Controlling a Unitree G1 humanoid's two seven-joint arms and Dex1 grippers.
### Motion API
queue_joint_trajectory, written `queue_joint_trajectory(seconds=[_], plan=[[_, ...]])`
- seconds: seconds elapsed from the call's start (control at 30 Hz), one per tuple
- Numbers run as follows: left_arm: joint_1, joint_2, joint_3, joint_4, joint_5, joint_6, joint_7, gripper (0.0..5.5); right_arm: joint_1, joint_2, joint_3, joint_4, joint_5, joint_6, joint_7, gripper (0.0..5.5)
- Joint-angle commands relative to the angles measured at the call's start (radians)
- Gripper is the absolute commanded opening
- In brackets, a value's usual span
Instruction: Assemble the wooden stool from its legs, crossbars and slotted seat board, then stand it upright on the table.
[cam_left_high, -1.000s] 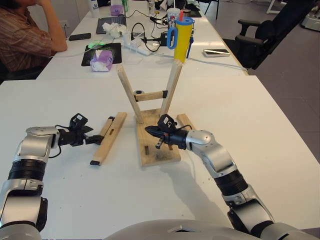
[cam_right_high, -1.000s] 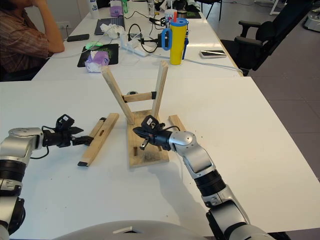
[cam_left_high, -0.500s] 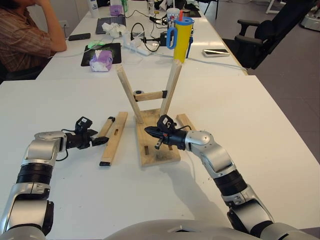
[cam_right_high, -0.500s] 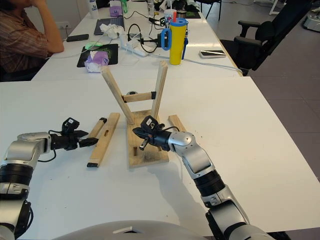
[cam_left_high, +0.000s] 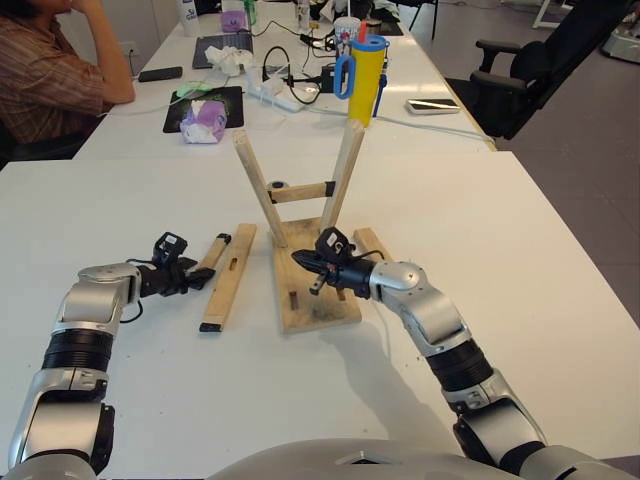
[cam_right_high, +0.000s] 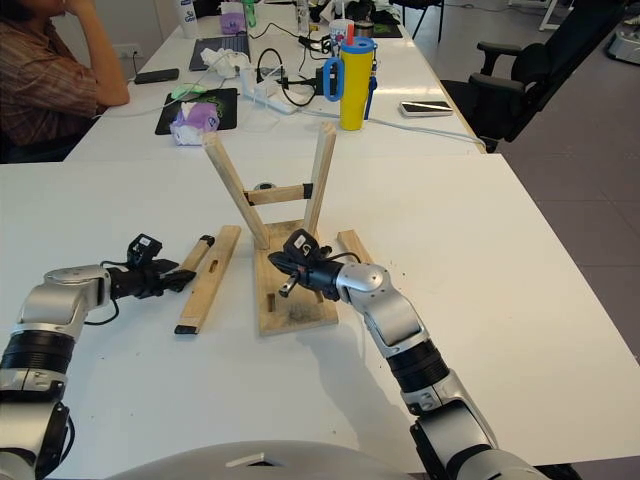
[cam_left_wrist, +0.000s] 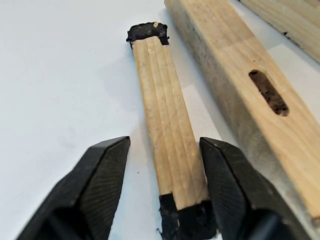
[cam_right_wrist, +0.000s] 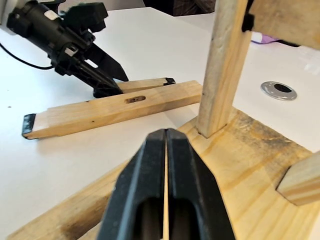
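Your seat board (cam_left_high: 318, 305) lies flat mid-table w/ two legs (cam_left_high: 258, 195) standing in it, joined by a crossbar (cam_left_high: 300, 192). A loose leg (cam_left_high: 228, 275) lies just left of the board. Left gripper (cam_left_high: 203, 280) is spread wide, straddling a short crossbar (cam_left_wrist: 170, 145) beside that leg. Right gripper (cam_right_wrist: 166, 140) is pinched closed over the board.

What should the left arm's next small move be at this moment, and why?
Probably close the left gripper on the short crossbar. Its jaws stand open on either side of that bar, which lies flat on the table beside the slotted leg, with one jaw in the gap between the two. Nothing is gripped yet.
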Motion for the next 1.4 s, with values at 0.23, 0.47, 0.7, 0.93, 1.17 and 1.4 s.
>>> queue_joint_trajectory(seconds=[0.23, 0.47, 0.7, 0.93, 1.17, 1.4], plan=[[0.026, -0.028, -0.046, 0.083, 0.041, -0.066, 0.02, 1.35, -0.018, 0.029, -0.112, -0.034, 0.093, 0.123, -0.032, 0.0], [-0.016, -0.054, 0.057, 0.081, -0.03, -0.169, 0.037, 1.3, 0.025, 0.001, -0.2, -0.134, 0.241, 0.222, 0.015, 0.86], [-0.106, -0.11, 0.224, -0.147, -0.121, -0.367, 0.156, 1.3, -0.004, 0.071, -0.304, -0.19, 0.438, 0.33, -0.019, 1.95], [-0.197, -0.126, 0.214, -0.443, -0.092, -0.488, 0.249, 1.3, -0.171, 0.149, -0.526, -0.225, 0.748, 0.436, -0.168, 2.87], [-0.221, -0.241, 0.034, -0.537, -0.043, -0.492, 0.274, 1.3, -0.333, 0.162, -0.638, -0.151, 0.875, 0.397, -0.329, 2.87], [-0.229, -0.305, -0.053, -0.533, -0.008, -0.49, 0.272, 1.3, -0.385, 0.148, -0.67, -0.095, 0.928, 0.354, -0.391, 2.87]])
